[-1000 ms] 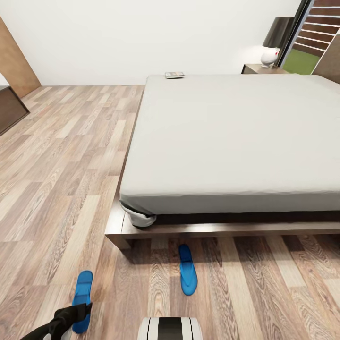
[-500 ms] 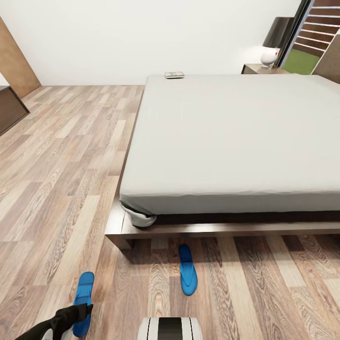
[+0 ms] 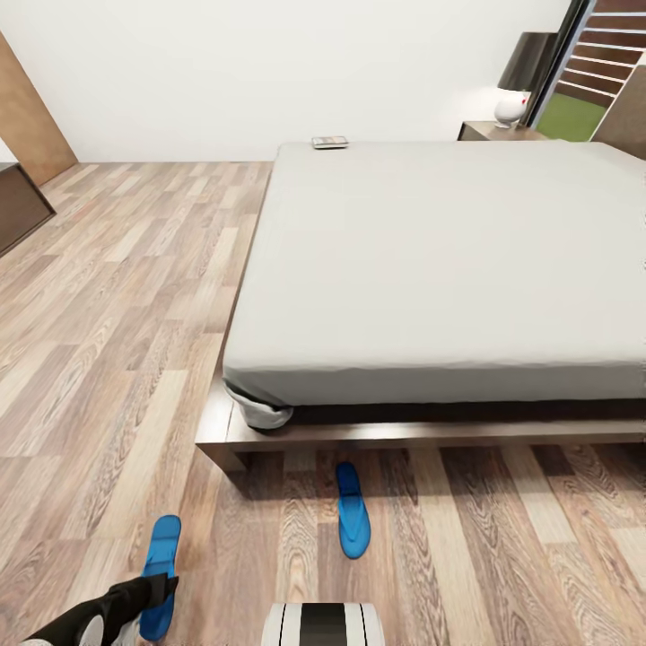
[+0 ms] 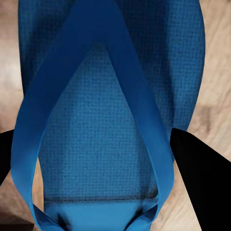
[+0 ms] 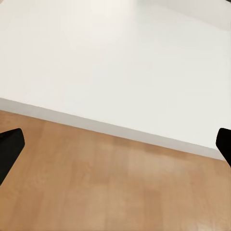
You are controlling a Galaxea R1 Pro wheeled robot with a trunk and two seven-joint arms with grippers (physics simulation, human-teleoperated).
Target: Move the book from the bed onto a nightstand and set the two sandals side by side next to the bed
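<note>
Head view: slight camera shift since earlier frames; left gripper (image 3: 154, 592) is kept over near-left sandal (image 3: 161, 574), jaws closed on it, holding it. Second sandal (image 3: 353, 520) lies by bed (image 3: 431, 269); book (image 3: 329, 142) at far edge. Right gripper (image 5: 115, 144) released.

White wall (image 3: 224, 72), wood plank floor (image 3: 108, 296), lamp (image 3: 511, 106) beside window (image 3: 592, 72).

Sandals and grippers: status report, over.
Left gripper closed, holding the left sandal. Right gripper open, empty. Other sandal apart, by the bed foot. Book on the far corner. Nothing in the way.
</note>
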